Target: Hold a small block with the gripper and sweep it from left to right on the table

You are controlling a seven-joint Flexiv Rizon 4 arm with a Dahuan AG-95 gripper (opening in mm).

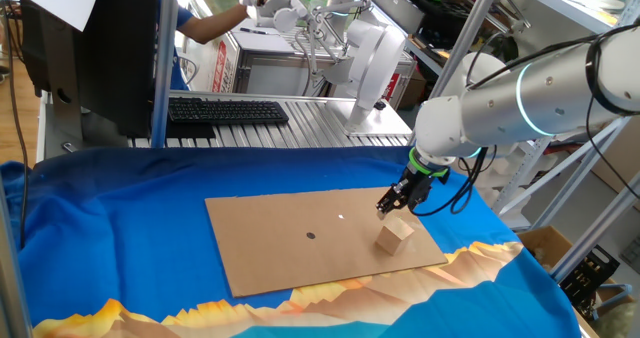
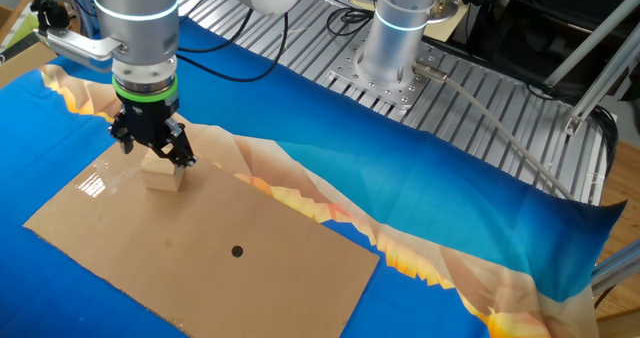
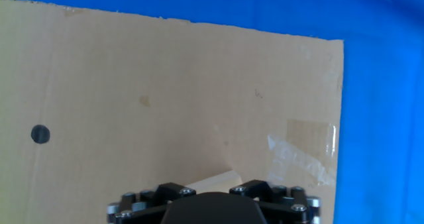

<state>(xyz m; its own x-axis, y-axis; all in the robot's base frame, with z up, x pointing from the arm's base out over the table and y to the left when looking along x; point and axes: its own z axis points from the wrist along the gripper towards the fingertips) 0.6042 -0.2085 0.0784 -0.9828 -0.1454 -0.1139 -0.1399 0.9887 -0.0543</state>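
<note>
The small tan wooden block [image 1: 395, 236] sits on the brown cardboard sheet [image 1: 300, 228] near its right end. It also shows in the other fixed view [image 2: 163, 176] and as a corner at the bottom of the hand view [image 3: 215, 182]. My black gripper [image 1: 393, 206] with its green ring hangs just above the block, fingers spread apart. In the other fixed view the gripper [image 2: 155, 153] stands right over the block's top. In the hand view the gripper [image 3: 212, 189] has the block below its fingers. The blue-draped table [image 1: 120, 208] lies under the cardboard.
A black dot [image 1: 311, 235] marks the cardboard's middle. Clear tape [image 3: 305, 151] sticks near the cardboard's right edge. A grey metal bench [image 1: 320, 128] with a black keyboard [image 1: 228, 109] stands behind the table. A white robot hand [image 1: 280, 8] is further back. My arm's base [image 2: 400, 28] stands on the bench.
</note>
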